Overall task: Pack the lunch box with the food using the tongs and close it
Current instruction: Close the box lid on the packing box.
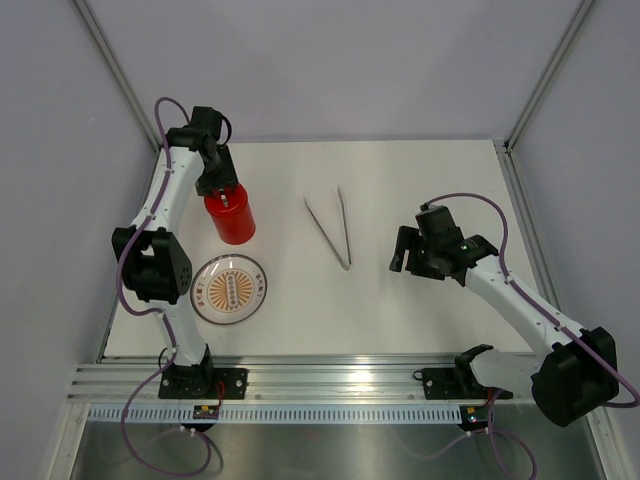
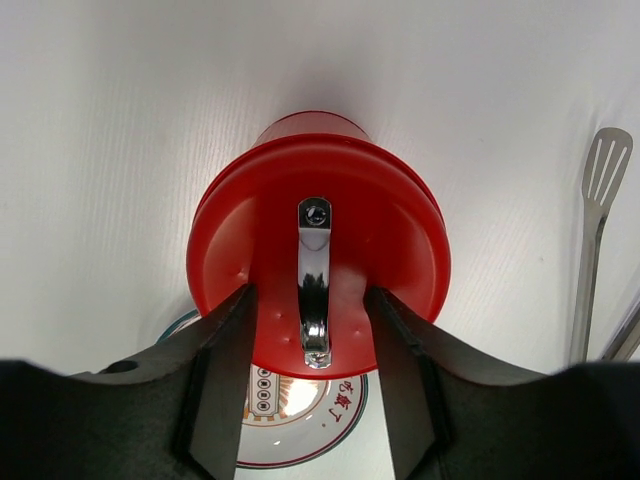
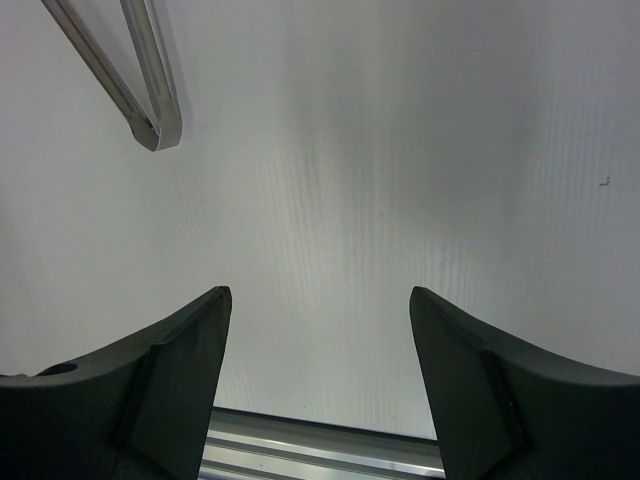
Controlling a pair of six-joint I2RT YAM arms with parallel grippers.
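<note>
white table (image 1: 400, 300), lilac walls (image 1: 330, 60), left tool (image 2: 310, 300) parted over lid (image 2: 395, 230), right tool (image 3: 320, 300) parted, empty

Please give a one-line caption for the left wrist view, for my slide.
Open left fingers flank the silver handle on the red lunch box lid, plate nearby.

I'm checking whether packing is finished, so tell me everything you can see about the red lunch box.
The lunch box is a tall red cylinder, plastic-looking, standing upright on the white table at its far left, just beyond the plate. Its flat round red lid is on, slightly wider than the body, with a shiny silver handle screwed on. The left tool hovers open, fingers flanking that handle without gripping.
</note>
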